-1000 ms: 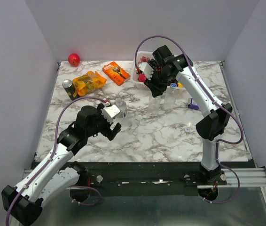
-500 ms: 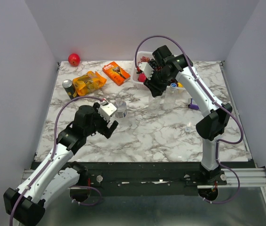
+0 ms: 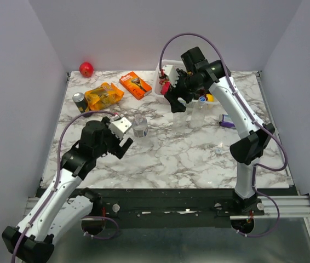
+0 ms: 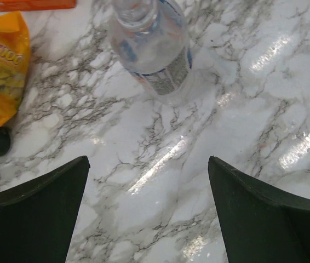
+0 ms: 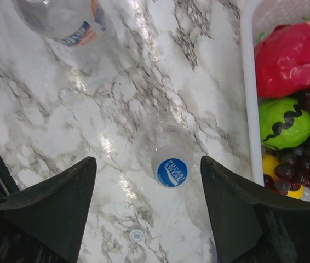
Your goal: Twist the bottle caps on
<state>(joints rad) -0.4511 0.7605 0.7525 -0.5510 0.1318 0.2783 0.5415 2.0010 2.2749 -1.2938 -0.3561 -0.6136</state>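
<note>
1. The right gripper (image 5: 148, 160) is seen with its fingers spread wide and nothing held. Beneath it a clear bottle (image 5: 152, 137) stands near the white basket (image 5: 246, 82), with a blue cap (image 5: 172, 171) seated on its neck.
2. The left gripper (image 4: 148, 164) is likewise wide and empty, near a labelled bottle (image 4: 154, 49) standing upright on the marble table (image 4: 160, 186). Its neck looks uncapped, though this cannot be told for certain.
3. A whitish cap (image 5: 137, 235) is seen lying on the table, apart from both bottles.
4. The blue cap is judged to be on, so the labelled bottle is best steadied at its label band by the left gripper first.
5. The whitish cap should be pinched by its rim from above, kept level, set squarely on the neck, and turned under light downward pressure, so that cross-threading and tipping are avoided.
</note>
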